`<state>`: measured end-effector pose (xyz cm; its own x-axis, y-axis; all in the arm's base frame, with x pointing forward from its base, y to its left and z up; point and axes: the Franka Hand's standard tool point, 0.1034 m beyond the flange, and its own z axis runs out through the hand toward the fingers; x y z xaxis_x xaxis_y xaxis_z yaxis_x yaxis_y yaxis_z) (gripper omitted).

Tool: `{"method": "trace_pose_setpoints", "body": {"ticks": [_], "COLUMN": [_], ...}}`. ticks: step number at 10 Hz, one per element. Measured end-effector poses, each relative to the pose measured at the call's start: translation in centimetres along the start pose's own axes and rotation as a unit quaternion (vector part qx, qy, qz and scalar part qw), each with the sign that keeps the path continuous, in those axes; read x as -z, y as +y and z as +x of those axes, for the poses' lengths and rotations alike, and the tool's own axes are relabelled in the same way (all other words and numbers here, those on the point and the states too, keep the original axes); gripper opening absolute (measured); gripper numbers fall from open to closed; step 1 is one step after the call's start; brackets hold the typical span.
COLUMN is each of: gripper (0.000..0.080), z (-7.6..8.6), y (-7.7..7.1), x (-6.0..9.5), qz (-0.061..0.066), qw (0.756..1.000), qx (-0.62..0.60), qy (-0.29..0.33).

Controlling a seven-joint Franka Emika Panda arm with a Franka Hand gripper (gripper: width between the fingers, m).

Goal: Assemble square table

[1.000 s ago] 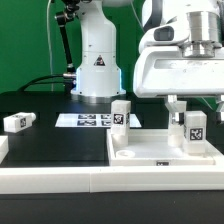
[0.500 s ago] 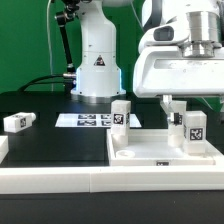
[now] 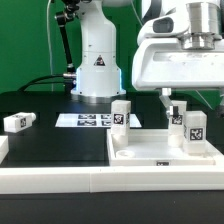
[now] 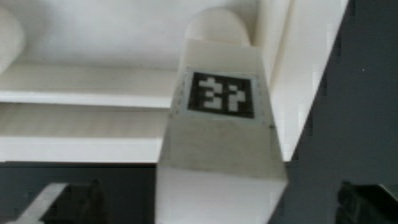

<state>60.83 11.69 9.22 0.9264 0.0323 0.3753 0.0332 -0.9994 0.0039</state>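
We see the arm (image 3: 180,55) reaching straight down from the exterior frame's upper right, its gripper (image 3: 190,100) poised over an upright leg (image 3: 195,128), fingers (image 4: 63,200) spread wide and clear of it. That leg stands on the slab (image 3: 150,152) at lower right; another leg (image 3: 17,122) lies at far left.

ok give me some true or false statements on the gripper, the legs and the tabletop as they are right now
1. The gripper is shut on a leg. False: it is open, with its fingers clear on either side of an upright leg.
2. A loose leg lies on the black table at the exterior view's left. True.
3. The square tabletop stands on its edge. False: it lies flat on the table.
4. The marker board lies flat on the black table, beyond the tabletop. True.
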Motion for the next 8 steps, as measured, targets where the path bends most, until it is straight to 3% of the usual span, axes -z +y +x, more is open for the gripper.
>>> {"method": "trace_pose_setpoints", "body": {"ticks": [1,4,6,8], "gripper": [0.0649,0.0649,0.0649,0.0649], "z": [-0.26,-0.67,-0.83,-0.24], "y": [0.02,0.89,0.31,0.35], "x": [-0.11,-0.25,-0.09,-0.38], "qz": [0.0,-0.004,-0.006,-0.006], "qw": [1.0,0.99,0.979,0.981], "qx": [0.0,-0.009,-0.018,-0.017], "qy": [-0.012,-0.138,-0.205,-0.192]}}
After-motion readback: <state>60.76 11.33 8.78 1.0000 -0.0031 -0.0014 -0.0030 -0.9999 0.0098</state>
